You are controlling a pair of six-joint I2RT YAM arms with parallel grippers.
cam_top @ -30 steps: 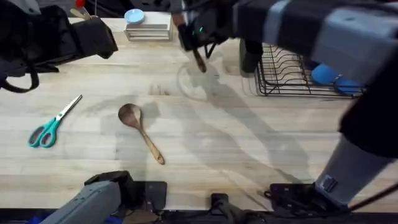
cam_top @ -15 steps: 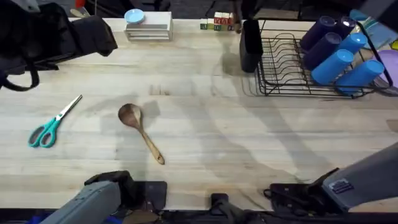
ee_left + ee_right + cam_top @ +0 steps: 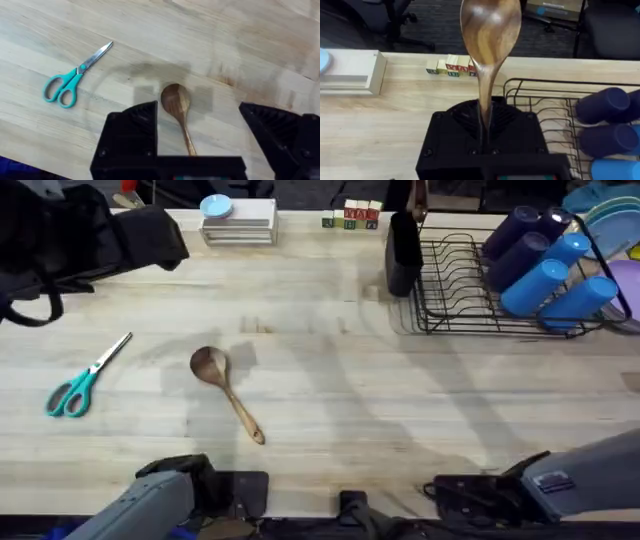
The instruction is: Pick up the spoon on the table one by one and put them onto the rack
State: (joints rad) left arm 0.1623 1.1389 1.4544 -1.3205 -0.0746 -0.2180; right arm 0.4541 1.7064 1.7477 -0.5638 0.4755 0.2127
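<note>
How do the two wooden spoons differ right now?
The spoon on the table lies flat on the bare wood near the scissors, untouched; the held spoon stands upright, bowl up, its handle clamped in the right gripper, by the rack. Both are brown wood with oval bowls.

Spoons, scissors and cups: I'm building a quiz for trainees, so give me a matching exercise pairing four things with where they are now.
Things:
1. spoon on the table
2. second spoon
3. scissors
4. blue cups

Places:
A. lying in the rack
B. near the table's left edge
C. gripped upright in the right claw
D. mid-table, under the left claw

Pairs: 1-D, 2-C, 3-B, 4-A
</note>
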